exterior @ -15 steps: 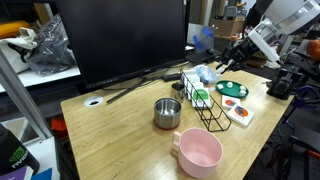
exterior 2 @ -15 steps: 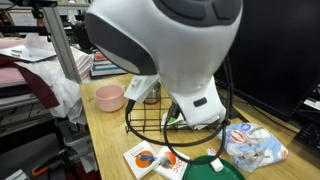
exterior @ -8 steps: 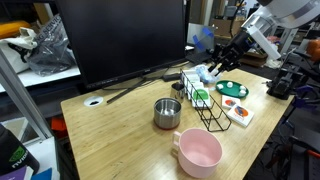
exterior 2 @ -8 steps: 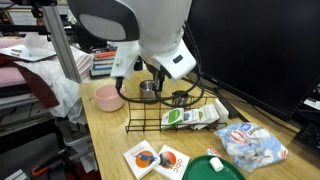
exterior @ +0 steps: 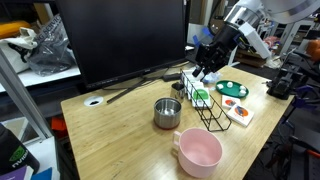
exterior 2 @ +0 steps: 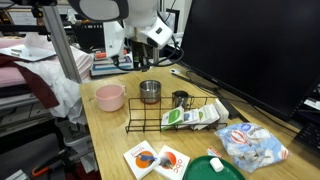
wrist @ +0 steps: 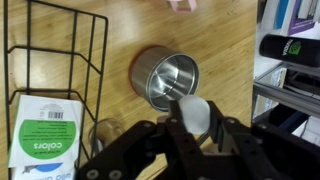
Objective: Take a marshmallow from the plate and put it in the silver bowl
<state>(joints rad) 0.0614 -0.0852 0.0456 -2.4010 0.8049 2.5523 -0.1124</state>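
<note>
Wrist view: a small white marshmallow point(wrist: 195, 112) is pinched in the dark tool point(wrist: 195, 122), which is clenched on it. The marshmallow is held in the air. In the picture it overlaps the near rim of the small, shiny, straight-sided metal bowl point(wrist: 166, 78). The metal bowl is set upright on the pale wooden desk point(wrist: 110, 40).

In an exterior view the tool is seen raised above the black wire rack point(exterior: 203, 108). In the picture it falls between the metal bowl and the small round green plate with a darker rim point(exterior: 231, 89). The marshmallow cannot be made out there.

The green plate is laid on the desk just beside a white rectangular card point(exterior: 240, 114). Some small white marshmallows are seen on the plate.

A larger pink bowl with a handle point(exterior: 198, 152) is placed near the metal bowl, not touching it. A green and white carton marked "colors" point(wrist: 45, 135) is lodged in the wire rack.

In an exterior view a clear bag of white pieces point(exterior 2: 250, 145) is noted near the green plate. A large black monitor point(exterior: 130, 40) is stood at the back of the desk.
</note>
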